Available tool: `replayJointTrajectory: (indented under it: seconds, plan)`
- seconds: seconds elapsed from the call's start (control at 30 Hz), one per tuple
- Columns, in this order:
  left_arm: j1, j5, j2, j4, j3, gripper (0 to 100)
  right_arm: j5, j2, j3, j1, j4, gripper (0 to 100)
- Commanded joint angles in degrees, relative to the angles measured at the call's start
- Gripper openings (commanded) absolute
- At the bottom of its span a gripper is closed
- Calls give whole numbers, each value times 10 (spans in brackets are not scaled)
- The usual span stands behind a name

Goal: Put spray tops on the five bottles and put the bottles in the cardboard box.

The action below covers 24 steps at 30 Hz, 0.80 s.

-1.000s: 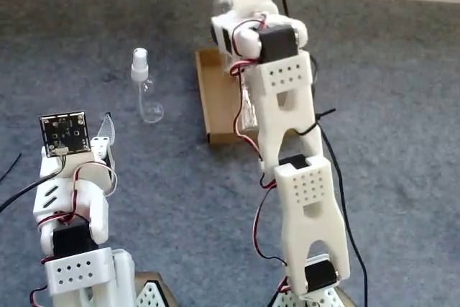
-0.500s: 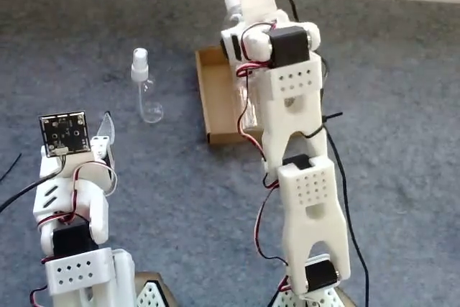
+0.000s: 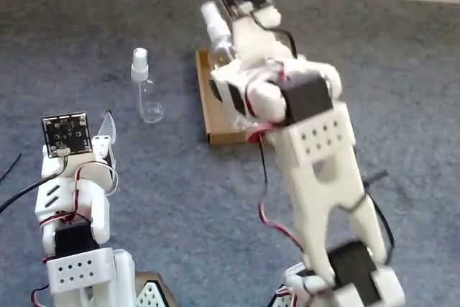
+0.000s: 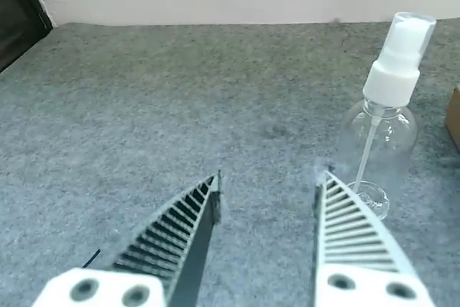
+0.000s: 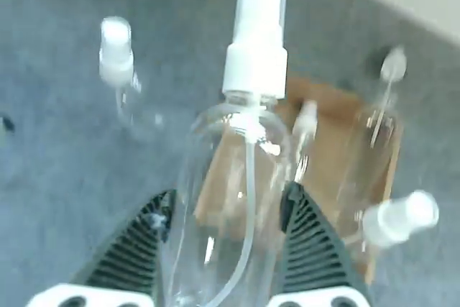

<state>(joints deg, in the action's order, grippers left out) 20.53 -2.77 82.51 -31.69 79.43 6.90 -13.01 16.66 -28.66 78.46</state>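
Holding clear plastic bottle with white spray top (image 5: 233, 149) clamped in right gripper (image 5: 230, 199) over edge of shallow brown cardboard box (image 3: 203, 91); lower slowly beside bottles standing inside (image 5: 374, 134), release once resting; left gripper (image 4: 267, 181) parted, empty, beside box near standing bottle (image 4: 381, 141).

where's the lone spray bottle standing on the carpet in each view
High view: lone bottle upright on the carpet, left of the cardboard box.
Left wrist view: lone bottle just beyond the open left claw, box edge beside it.
Right wrist view: lone bottle blurred on the carpet, beyond the held bottle in the right claw, apart from the box.
Shared landmark: the cardboard box.
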Motion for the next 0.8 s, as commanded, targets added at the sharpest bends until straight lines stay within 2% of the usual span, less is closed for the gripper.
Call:
replayJointTrajectory:
  seconds: [0.0, 0.17, 0.3, 0.53, 0.7, 0.77]
  plan:
    - [-5, 4, 6, 15, 8, 191, 11, -101, -287, 1, -346, 5]
    - [-5, 4, 7, 18, 25, 190, 28, -70, -434, 32, -684, 5]
    - [-5, 4, 7, 18, 33, 190, 14, 25, -436, 47, -815, 5]
    - [-7, 4, 7, 40, 55, 192, 12, 179, -326, 47, -842, 5]
    - [-5, 4, 7, 34, 33, 193, 12, 160, -292, 21, -822, 5]
    - [5, 6, 7, -1, 10, 193, 12, 134, -292, 7, -787, 5]
